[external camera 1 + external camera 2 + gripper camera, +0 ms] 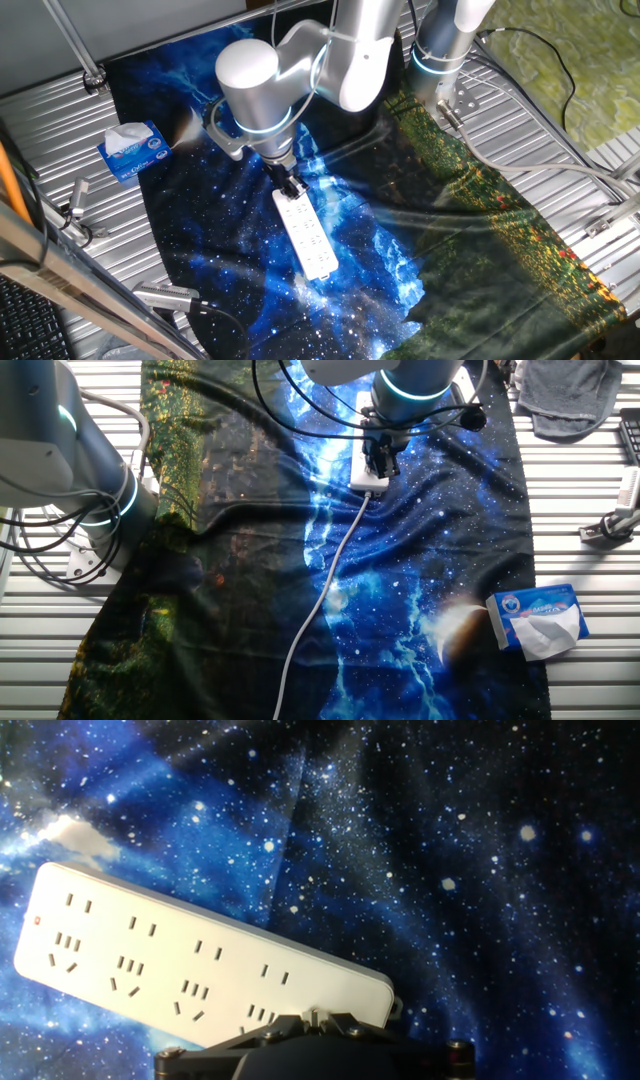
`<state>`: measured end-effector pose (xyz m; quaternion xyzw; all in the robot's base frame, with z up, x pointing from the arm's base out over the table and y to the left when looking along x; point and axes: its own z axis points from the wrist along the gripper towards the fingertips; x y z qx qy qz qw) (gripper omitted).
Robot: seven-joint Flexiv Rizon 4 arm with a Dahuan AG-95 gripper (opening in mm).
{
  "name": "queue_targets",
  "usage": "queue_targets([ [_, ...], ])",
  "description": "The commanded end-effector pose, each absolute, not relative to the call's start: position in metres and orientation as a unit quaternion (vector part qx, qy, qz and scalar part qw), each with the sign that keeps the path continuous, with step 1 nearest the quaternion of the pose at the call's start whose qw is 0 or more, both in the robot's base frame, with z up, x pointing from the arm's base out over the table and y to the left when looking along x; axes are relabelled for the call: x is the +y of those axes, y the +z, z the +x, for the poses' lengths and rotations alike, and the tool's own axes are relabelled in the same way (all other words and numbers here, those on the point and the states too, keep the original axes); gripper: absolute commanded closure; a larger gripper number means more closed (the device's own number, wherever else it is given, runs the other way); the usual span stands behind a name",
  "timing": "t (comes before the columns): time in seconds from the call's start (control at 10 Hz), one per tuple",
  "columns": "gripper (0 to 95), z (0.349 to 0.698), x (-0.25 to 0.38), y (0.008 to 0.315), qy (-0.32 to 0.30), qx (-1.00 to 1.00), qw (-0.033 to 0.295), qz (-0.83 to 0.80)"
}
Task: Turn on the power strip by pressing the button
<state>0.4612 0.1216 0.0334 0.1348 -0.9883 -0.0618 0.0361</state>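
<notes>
The power strip [308, 235] is a long white bar with socket holes, lying on the starry blue cloth. It also shows in the other fixed view [368, 473] and in the hand view [190, 960]. Its thin white cord [325, 575] runs away from the end under my hand. My gripper [290, 187] points down with its fingertips together on or just above that corded end, as the other fixed view [380, 460] and the hand view [314, 1016] also show. The button is at the far end from the fingers.
A blue-and-white tissue box [133, 150] [537, 620] lies beside the cloth. A second arm's base [70, 460] stands at the cloth's edge. A grey rag [570, 395] and metal clamps [610, 525] lie on the ribbed table.
</notes>
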Motion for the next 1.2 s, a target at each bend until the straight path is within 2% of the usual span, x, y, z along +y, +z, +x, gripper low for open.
queue_targets([
  [0.1,95.0,0.458,0.125,-0.003,-0.061,-0.988,0.033,0.135],
  [0.6,95.0,0.459,0.124,0.009,-0.059,-0.988,0.035,0.140],
  [1.2,95.0,0.458,0.123,0.051,-0.052,-0.986,0.040,0.151],
])
